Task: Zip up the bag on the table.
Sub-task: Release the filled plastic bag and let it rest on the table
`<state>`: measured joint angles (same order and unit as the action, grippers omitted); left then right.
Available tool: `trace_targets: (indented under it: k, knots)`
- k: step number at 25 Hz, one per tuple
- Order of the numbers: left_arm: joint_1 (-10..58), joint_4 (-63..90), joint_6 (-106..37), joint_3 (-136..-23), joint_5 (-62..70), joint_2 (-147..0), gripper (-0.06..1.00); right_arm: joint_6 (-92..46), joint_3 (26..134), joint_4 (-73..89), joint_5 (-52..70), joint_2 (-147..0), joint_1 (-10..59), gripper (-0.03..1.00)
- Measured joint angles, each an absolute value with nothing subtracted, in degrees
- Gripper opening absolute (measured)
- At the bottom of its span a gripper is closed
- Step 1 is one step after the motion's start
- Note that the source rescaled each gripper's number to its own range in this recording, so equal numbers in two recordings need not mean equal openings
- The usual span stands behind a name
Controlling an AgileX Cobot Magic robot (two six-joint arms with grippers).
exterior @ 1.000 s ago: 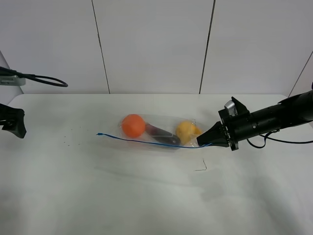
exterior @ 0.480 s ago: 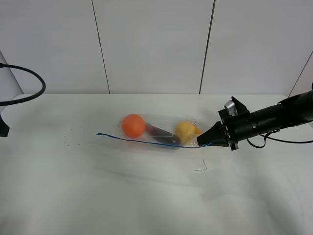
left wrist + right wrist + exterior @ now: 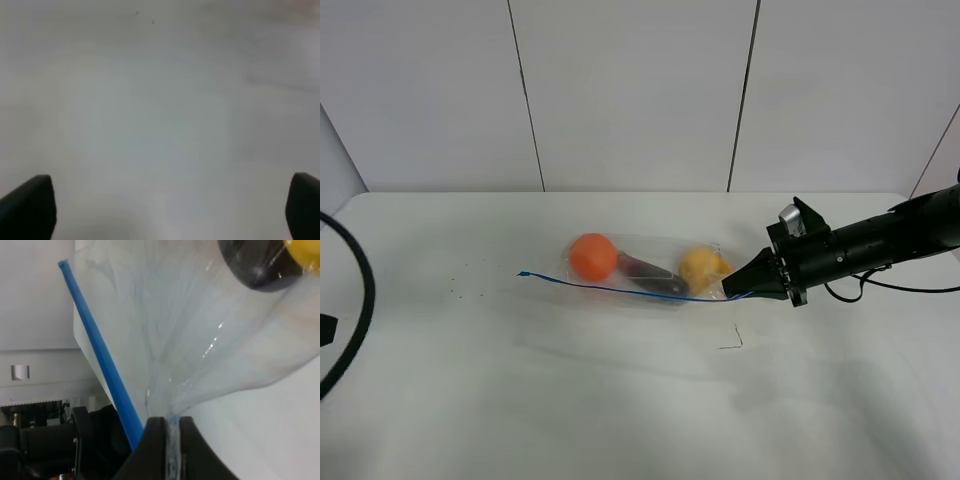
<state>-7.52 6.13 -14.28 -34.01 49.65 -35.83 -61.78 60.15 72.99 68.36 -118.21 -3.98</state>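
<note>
Right claw (image 3: 170,423) pinched shut on one corner of the bag (image 3: 645,268), apparently anchoring that end to tension the blue zipper strip (image 3: 101,355); whether the strip is sealed is unclear. Bag lies mid-way across the table (image 3: 620,400). Left claw (image 3: 165,210) gapes wide over bare table, holding nothing.

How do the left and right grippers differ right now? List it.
The left gripper is open; the right gripper is shut. The left holds nothing, over bare table; the right pinches the bag by its corner beside the blue zipper. Both are black.
</note>
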Motion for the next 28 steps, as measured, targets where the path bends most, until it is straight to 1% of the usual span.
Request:
trace_targets:
  k: [5, 13, 21, 28]
  knots:
    - [-7.5, 7.3, -14.3, -31.6, 52.7, -25.9, 0.99, -61.8, 60.1, 73.3, 68.4, -118.2, -4.0, 0.0]
    - [-7.5, 7.6, -14.3, -30.0, 56.6, -14.7, 0.99, -62.3, 60.1, 73.4, 68.4, -118.2, -4.0, 0.0]
    - [-7.5, 7.8, -14.3, -28.6, 61.0, -6.2, 0.99, -62.4, 60.1, 73.5, 68.4, -118.2, -4.0, 0.0]
    - [-7.5, 7.7, -13.6, -28.5, 61.3, 0.1, 0.99, -62.4, 60.1, 73.5, 68.4, -118.2, -4.0, 0.0]
